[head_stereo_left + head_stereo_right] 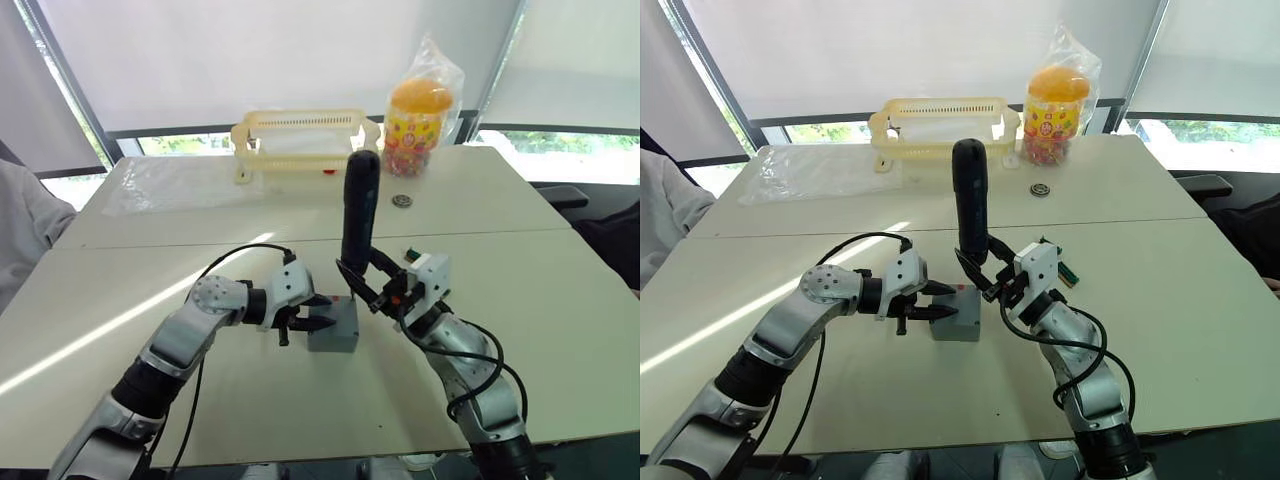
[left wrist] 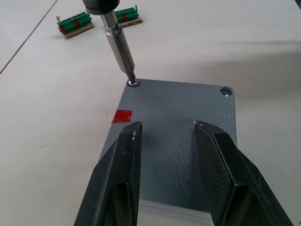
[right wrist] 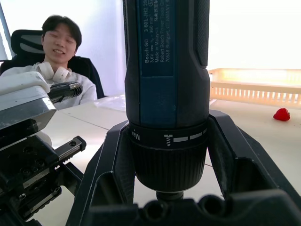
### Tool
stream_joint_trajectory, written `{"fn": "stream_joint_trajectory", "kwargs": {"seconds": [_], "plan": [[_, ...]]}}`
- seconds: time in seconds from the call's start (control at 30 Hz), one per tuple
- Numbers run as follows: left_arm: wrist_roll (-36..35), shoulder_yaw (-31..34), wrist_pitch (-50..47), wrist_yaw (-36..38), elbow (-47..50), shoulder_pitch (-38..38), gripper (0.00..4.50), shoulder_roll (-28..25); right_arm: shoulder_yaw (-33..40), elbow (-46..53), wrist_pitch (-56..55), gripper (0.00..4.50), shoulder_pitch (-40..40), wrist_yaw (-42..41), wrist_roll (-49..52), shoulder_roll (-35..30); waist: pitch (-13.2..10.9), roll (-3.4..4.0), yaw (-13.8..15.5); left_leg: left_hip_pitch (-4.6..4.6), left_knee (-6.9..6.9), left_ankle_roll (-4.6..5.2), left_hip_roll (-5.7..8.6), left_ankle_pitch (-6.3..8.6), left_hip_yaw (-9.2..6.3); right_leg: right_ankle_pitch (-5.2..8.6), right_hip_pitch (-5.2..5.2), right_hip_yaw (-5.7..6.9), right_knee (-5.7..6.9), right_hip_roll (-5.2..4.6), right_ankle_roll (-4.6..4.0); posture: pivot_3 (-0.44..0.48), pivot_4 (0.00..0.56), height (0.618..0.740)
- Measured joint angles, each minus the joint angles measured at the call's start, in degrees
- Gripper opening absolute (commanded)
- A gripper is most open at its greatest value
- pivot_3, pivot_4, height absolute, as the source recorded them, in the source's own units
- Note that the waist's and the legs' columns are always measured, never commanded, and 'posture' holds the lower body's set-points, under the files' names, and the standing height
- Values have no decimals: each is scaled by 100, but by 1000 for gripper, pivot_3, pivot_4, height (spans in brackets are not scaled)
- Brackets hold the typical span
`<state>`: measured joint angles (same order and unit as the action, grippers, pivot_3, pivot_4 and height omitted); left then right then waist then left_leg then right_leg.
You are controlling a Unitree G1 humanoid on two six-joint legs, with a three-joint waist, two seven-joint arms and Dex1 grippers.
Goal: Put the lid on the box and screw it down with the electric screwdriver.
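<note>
Left gripper [image 1: 305, 322]: fingers parted, resting over lid [image 2: 178, 122]. Right gripper [image 1: 368, 285]: clamped on upright electric screwdriver [image 1: 359, 210], forearm angled inward.

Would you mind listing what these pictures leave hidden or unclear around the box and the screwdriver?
- Near corners of the lid: left wrist view, covered by the left gripper's fingers.
- Bit of the electric screwdriver: right wrist view, hidden behind the right gripper.
- Box walls: left eye view, partly hidden by the left gripper.
- Small round thing on the table: too small to identify.
</note>
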<state>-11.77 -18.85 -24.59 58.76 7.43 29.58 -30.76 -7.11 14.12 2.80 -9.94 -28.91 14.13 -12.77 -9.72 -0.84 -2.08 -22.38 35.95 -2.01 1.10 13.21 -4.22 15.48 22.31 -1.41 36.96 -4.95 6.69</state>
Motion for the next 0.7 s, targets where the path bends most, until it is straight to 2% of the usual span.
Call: {"fn": "stream_joint_trajectory", "kwargs": {"seconds": [0.7], "plan": [[2, -52, -106, -29, 114, -69, 1752, -12, -58, -217, -330, 1760, 25, 13, -186, 5, 48, -15, 70, 2, -5, -1, -1, 1, -24, 7, -8, 9, -18, -1, -12, 0, 150, 740]]}}
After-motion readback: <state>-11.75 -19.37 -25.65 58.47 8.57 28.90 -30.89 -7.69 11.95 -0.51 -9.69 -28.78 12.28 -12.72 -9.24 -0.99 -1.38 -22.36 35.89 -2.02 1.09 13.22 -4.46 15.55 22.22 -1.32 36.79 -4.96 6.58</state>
